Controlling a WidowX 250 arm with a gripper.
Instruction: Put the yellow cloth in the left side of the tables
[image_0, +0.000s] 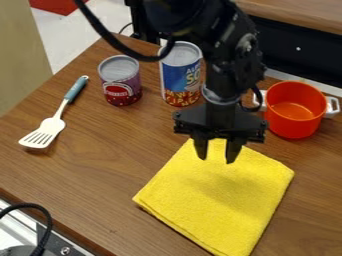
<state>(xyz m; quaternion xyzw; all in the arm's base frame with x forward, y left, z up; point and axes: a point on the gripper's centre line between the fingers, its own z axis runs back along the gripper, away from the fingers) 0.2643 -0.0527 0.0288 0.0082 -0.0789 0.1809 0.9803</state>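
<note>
Wooden table (100, 165), pale floor (97, 27) beyond

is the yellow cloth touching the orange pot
Apart. The camera view shows it: bare brown wood of the table runs between the upper right edge of the yellow cloth and the base of the orange pot.

This is looking like a lab: a robot arm (234, 60) is hanging over a table (100, 175), its cable (133, 54) looping, and cans (120, 82) are standing near a spatula (48, 131).
</note>
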